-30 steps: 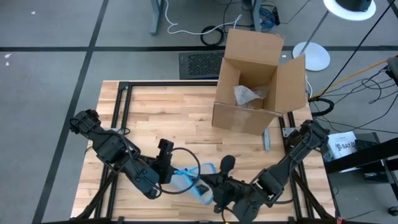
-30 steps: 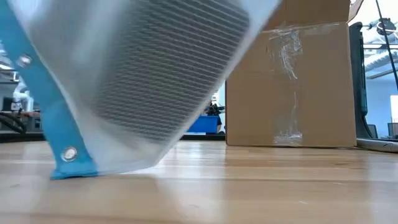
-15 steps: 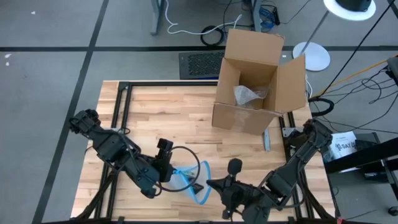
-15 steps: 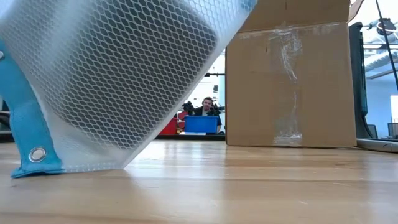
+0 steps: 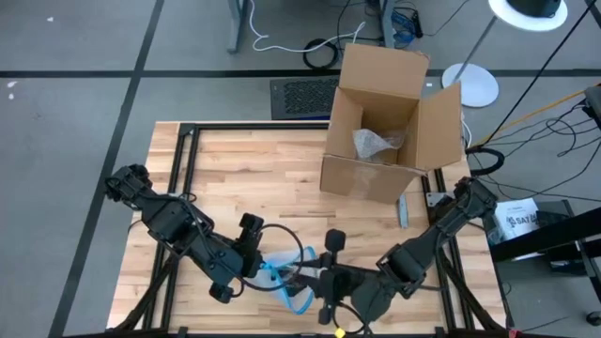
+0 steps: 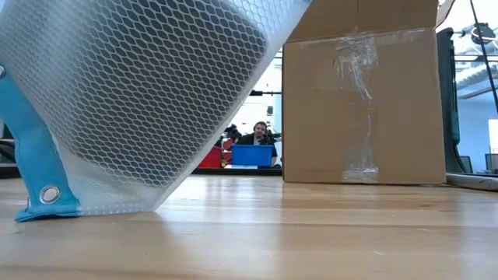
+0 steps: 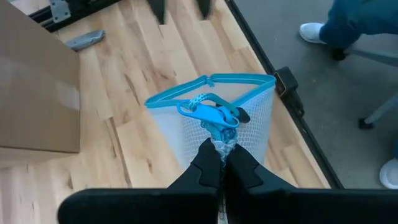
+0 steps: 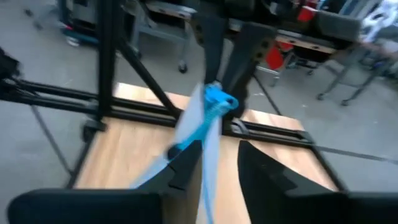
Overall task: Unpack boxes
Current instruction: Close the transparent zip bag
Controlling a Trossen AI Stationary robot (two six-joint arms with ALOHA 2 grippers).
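Observation:
The open brown box (image 5: 385,122) stands on its base at the table's far right, with crumpled clear plastic (image 5: 376,143) inside. Near the front edge a clear mesh pouch (image 5: 286,280) with a blue edge holds something dark (image 6: 156,62). My left gripper (image 7: 221,163) is shut on the pouch, reaching in from the table's left. My right gripper (image 8: 221,167) comes level from the right, open, with the pouch's blue edge between its fingers. My left gripper pinches the gathered mesh (image 7: 219,144) at the pouch's mouth, just below the blue zipper pull (image 7: 214,117). The fingers slant down from the table's left. The pouch stands tilted, its lower blue corner (image 6: 45,204) on the table. My right gripper has the pouch's blue edge (image 8: 208,146) between its open fingers; whether a finger touches it I cannot tell.
A grey cutter (image 5: 402,211) lies on the table in front of the box. A black grille (image 5: 302,96) sits on the floor beyond the far edge. A person (image 6: 261,136) sits in the room behind, and a person's shoe (image 7: 314,31) is near the table's edge.
My right gripper drew back toward the table's right edge, then came back to the pouch. The pouch's lower blue corner slid a little toward the table's left while my left gripper kept its hold.

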